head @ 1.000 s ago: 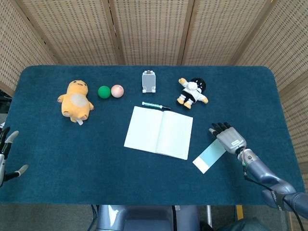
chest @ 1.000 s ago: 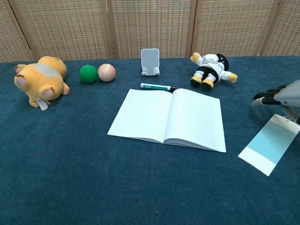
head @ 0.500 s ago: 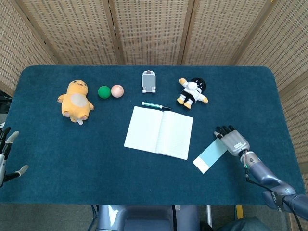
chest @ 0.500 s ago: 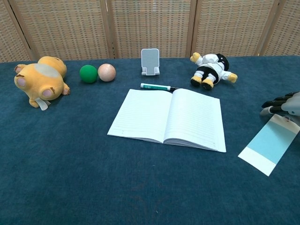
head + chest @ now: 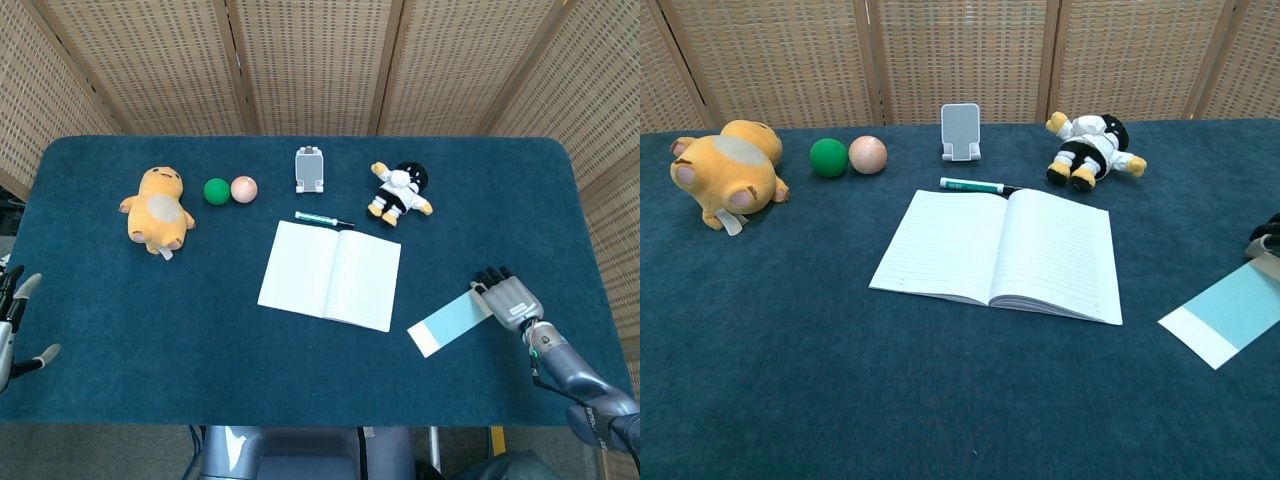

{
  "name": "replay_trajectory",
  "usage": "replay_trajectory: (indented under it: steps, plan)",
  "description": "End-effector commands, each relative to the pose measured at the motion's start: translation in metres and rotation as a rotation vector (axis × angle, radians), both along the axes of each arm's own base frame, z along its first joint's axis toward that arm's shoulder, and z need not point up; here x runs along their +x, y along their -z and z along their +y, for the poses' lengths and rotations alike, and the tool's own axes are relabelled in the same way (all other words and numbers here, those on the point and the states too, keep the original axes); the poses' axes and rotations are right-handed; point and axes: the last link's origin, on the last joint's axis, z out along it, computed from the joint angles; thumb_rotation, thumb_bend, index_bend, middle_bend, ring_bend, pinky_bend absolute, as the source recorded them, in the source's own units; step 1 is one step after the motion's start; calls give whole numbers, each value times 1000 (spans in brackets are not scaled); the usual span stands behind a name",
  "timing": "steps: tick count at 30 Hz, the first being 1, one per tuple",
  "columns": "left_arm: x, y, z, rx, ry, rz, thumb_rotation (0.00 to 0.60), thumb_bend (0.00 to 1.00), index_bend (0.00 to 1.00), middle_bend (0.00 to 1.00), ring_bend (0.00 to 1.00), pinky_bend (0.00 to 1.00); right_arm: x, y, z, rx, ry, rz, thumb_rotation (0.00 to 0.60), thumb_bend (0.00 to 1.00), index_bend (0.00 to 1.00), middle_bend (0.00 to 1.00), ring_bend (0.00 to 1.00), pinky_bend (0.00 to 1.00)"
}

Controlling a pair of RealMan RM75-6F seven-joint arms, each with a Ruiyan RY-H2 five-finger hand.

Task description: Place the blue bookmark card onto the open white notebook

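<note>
The right hand (image 5: 510, 297) sits low on the table's right side, palm down, its dark fingertips (image 5: 492, 275) fanned a little and resting on the upper end of the blue bookmark card (image 5: 450, 324). Whether it actually grips the card or only lies on it, I cannot tell; the chest view catches just a sliver of the hand (image 5: 1269, 236) at the frame edge. The card lies flat on the blue cloth, slanted, white end toward the open white notebook (image 5: 330, 274), near it but apart, off its right page. In the chest view the card (image 5: 1228, 316) lies clear of the notebook (image 5: 1000, 253) too.

Behind the notebook's top edge lies a green pen (image 5: 322, 219), and beyond that a grey phone stand (image 5: 310, 168) stands upright. A black-and-white plush doll (image 5: 400, 193) lies to its right. On the left, a green ball (image 5: 216, 191) and a peach ball (image 5: 243, 188) sit side by side, then a yellow plush toy (image 5: 157, 208).

The left hand (image 5: 14, 325) hangs at the far left edge, off the table, fingers apart and holding nothing.
</note>
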Motion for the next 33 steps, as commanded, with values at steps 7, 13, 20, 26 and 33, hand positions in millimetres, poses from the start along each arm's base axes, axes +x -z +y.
replay_trajectory:
  steps: [7,13,20,26,33]
  plan:
    - [1,3,-1,-12,4,5,600,0,0,0,0,0,-20,-12,24,37,29,73,600,1000,221,139,0,87]
    - [2,5,-2,-15,5,8,600,0,0,0,0,0,-25,-25,42,27,46,92,600,1000,248,168,0,87]
    - [3,6,-3,-20,7,12,600,0,0,0,0,0,-28,-39,63,57,106,134,600,1000,324,241,61,87]
    - [2,5,-4,-17,9,10,600,0,0,0,0,0,-6,-53,70,-54,56,15,600,724,227,68,6,87]
    - [3,5,-4,-16,11,10,600,0,0,0,0,0,11,-60,66,-238,-1,-329,600,0,20,0,0,87]
